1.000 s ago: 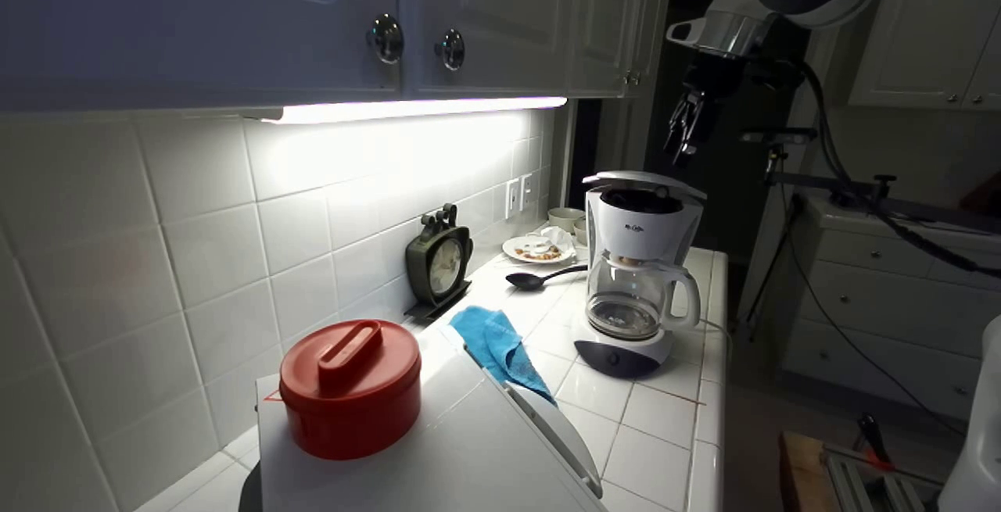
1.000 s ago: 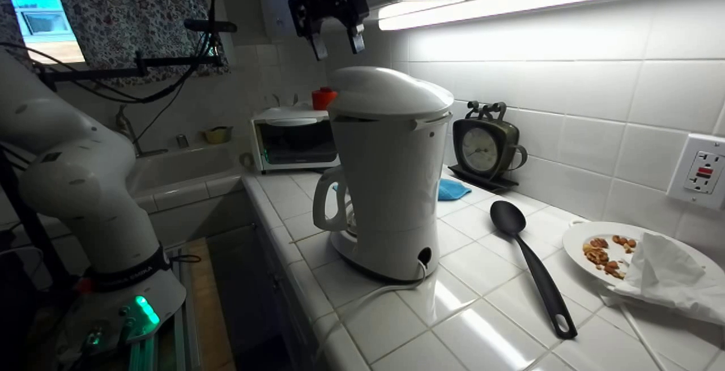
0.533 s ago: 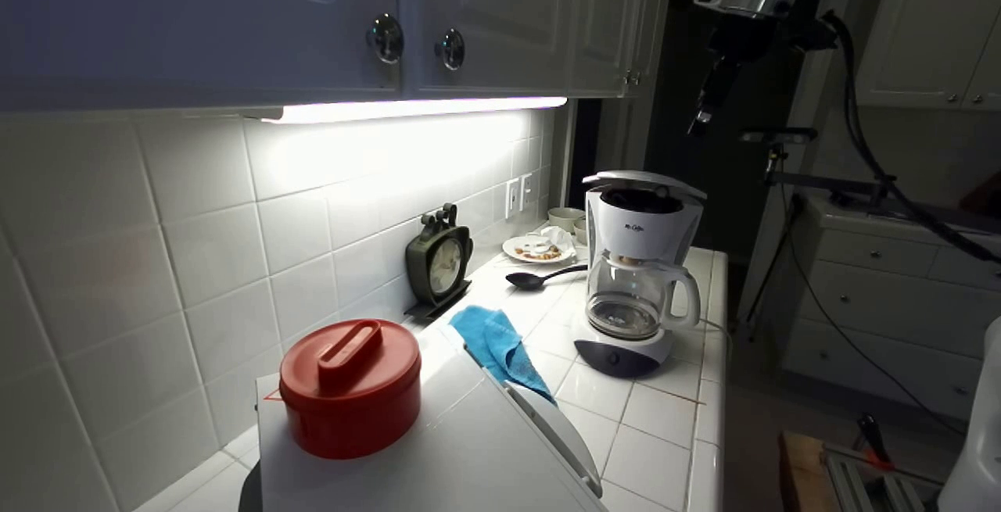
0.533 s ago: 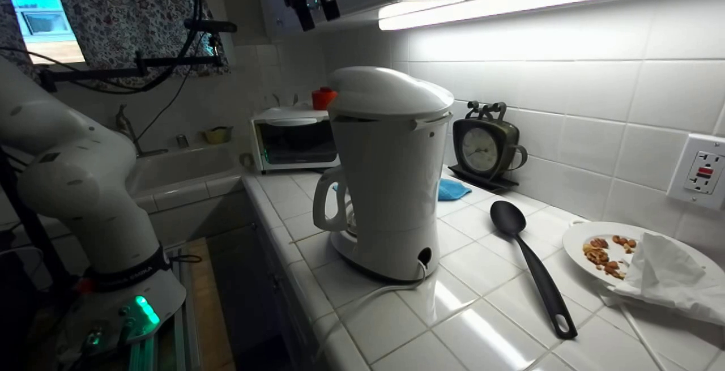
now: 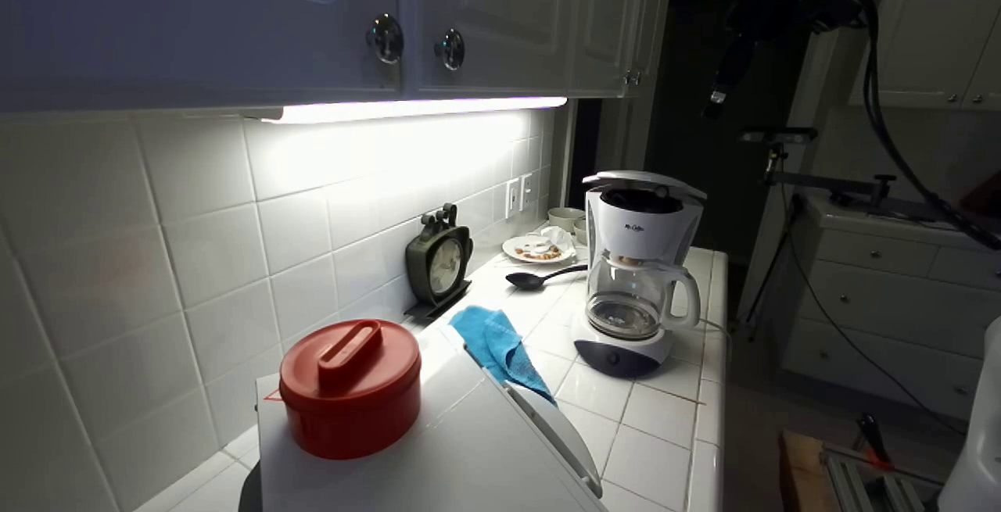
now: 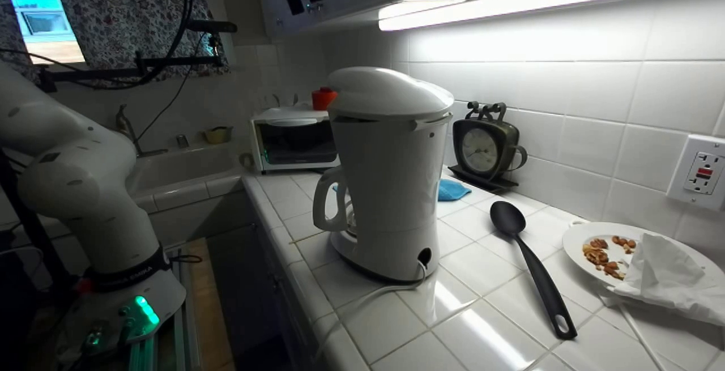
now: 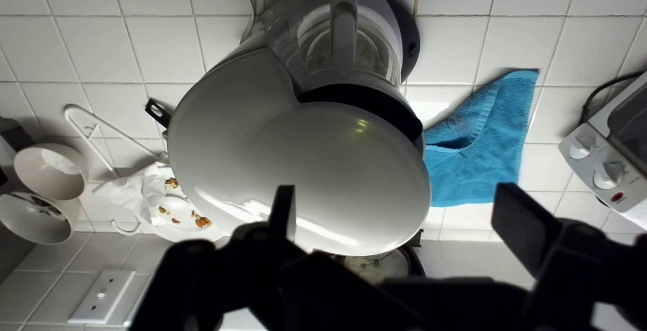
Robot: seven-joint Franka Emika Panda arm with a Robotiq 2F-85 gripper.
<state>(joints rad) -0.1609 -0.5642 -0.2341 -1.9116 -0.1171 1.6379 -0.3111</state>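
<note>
My gripper (image 7: 397, 197) is open in the wrist view, with nothing between its two black fingers. It is above the white coffee maker (image 7: 303, 159) and apart from it. In both exterior views the gripper (image 5: 715, 102) (image 6: 306, 5) is high up, over the coffee maker (image 5: 643, 230) (image 6: 391, 195). The coffee maker's lid (image 5: 645, 179) is tilted partly up, and a dark opening (image 7: 364, 96) shows under it. The glass carafe (image 5: 626, 305) sits in the coffee maker and looks empty. The upper gripper body is cut off in an exterior view.
A blue cloth (image 5: 500, 348), black spoon (image 6: 535, 269), clock-like scale (image 6: 481, 147) and plate with nuts and tissue (image 6: 578, 241) stand on the counter. A red lidded pot (image 5: 349, 391) sits on the toaster oven (image 5: 453, 449). Wall cabinets (image 5: 485, 19) hang above.
My gripper has moved up and away from the coffee maker lid, and it has turned somewhat. The coffee maker, its tilted lid and the other things have not moved.
</note>
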